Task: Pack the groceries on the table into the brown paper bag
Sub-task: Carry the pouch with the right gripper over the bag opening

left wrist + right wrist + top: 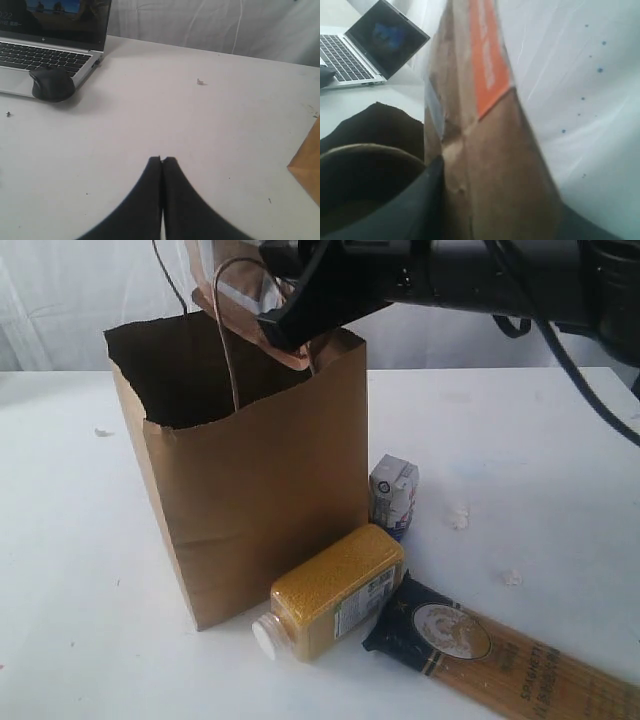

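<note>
The brown paper bag (pixel 250 490) stands open on the white table (pixel 520 460). My right gripper (pixel 290 332) reaches in from the upper right and is shut on the brown pouch with orange label (pixel 243 320), held just over the bag's mouth. In the right wrist view the pouch (pixel 490 165) fills the space between the fingers, with the bag's dark opening (pixel 370 150) beside it. A yellow-grain bottle (pixel 335 592) lies on its side at the bag's foot. The long spaghetti pack (pixel 510 660) and a small white-blue carton (pixel 394 492) lie close by. My left gripper (pixel 163 160) is shut and empty over bare table.
A laptop (pixel 45 50) and a black mouse (pixel 51 84) sit on the table far from the bag. One corner of the bag (pixel 307 165) shows in the left wrist view. Small scraps and specks dot the tabletop. A white curtain hangs behind.
</note>
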Controlling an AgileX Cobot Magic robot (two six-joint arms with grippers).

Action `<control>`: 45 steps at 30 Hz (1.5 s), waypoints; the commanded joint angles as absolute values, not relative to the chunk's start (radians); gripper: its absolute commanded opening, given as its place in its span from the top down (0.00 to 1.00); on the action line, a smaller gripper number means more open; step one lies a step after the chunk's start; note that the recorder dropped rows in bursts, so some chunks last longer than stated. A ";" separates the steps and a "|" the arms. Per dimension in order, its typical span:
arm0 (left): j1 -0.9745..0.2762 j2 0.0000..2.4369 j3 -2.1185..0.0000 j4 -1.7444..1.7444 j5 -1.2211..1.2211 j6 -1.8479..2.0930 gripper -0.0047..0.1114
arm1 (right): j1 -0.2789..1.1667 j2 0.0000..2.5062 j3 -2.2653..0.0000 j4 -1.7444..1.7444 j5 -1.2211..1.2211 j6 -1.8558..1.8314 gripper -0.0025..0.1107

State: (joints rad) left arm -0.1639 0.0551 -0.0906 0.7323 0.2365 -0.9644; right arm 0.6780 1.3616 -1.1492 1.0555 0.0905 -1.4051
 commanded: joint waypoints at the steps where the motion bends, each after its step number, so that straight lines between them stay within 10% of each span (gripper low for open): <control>1: -0.162 0.048 -0.090 0.744 0.233 -0.966 0.96 | 0.678 1.344 -1.166 1.056 0.117 -1.413 0.88; 25: -0.162 0.048 -0.090 0.744 0.233 -0.966 0.96 | 0.678 1.342 -1.197 1.074 0.123 -1.381 0.87; 45: -0.162 0.048 -0.090 0.744 0.233 -0.966 0.96 | 0.678 1.389 -1.197 1.071 0.126 -1.251 0.59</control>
